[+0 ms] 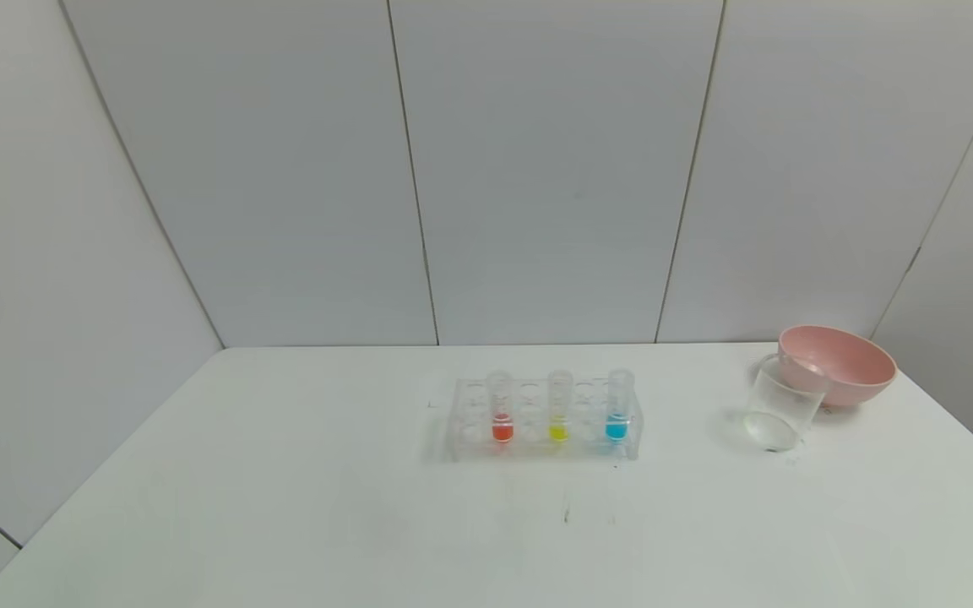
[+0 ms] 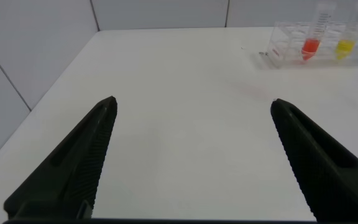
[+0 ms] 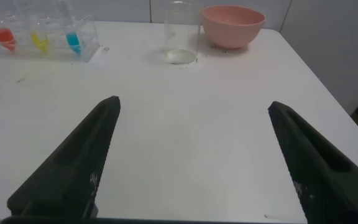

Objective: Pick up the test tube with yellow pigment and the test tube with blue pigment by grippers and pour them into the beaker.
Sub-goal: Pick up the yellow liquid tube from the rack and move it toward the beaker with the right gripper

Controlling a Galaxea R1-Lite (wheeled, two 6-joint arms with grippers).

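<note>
Head view — yellow tube [image 1: 559, 407] upright, mouth up

Head camera: set high, looking forward and down over the white table [image 1: 284, 507] toward the panelled back wall [image 1: 537, 169]; the rack [image 1: 544, 418] stands mid-frame, well off.
Left wrist camera: low over the table's left part, looking out between its own gripper [image 2: 191, 112], whose fingers stand wide apart; the rack [image 2: 278, 46] sits far off at the frame edge.
Right wrist camera: low over the right part, looking between its own spread gripper [image 3: 194, 112] toward the beaker [image 3: 182, 34] and pink bowl [image 3: 232, 25].
Shared: all three views catch the rack; head and right wrist views share beaker [image 1: 778, 409] and bowl [image 1: 837, 363].
</note>
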